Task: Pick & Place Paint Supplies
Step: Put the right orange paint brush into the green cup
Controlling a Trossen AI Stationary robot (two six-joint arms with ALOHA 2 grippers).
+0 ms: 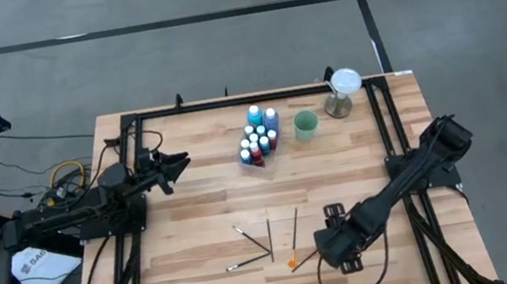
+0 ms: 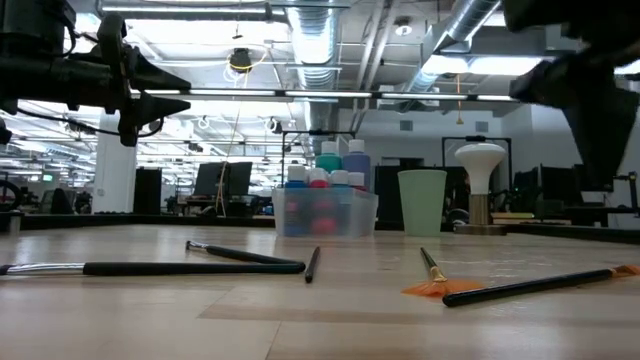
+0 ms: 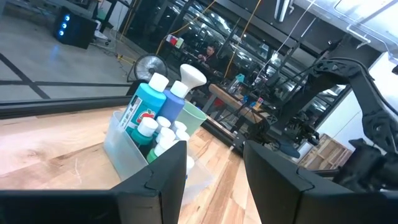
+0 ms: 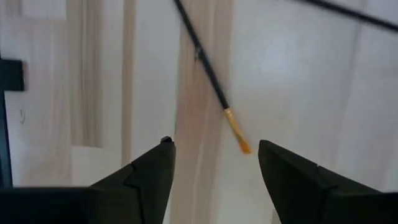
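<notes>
My right claw [image 4: 214, 165] hangs partly open, holding nothing, over the table [image 4: 298, 81]; the orange-tipped paintbrush [image 4: 211, 81] lies just ahead, between my fingers.

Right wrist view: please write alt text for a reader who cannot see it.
The right claw, open, hangs above the wooden table, over an orange-bristled paintbrush. A second brush's dark handle crosses one corner.

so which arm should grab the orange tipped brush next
The right. Its open gripper hangs just beside the orange-tipped brush at the table's near edge, bristles showing between its fingers in the wrist view. The left gripper waits, open, far across the table, facing the bottle tray.
</notes>
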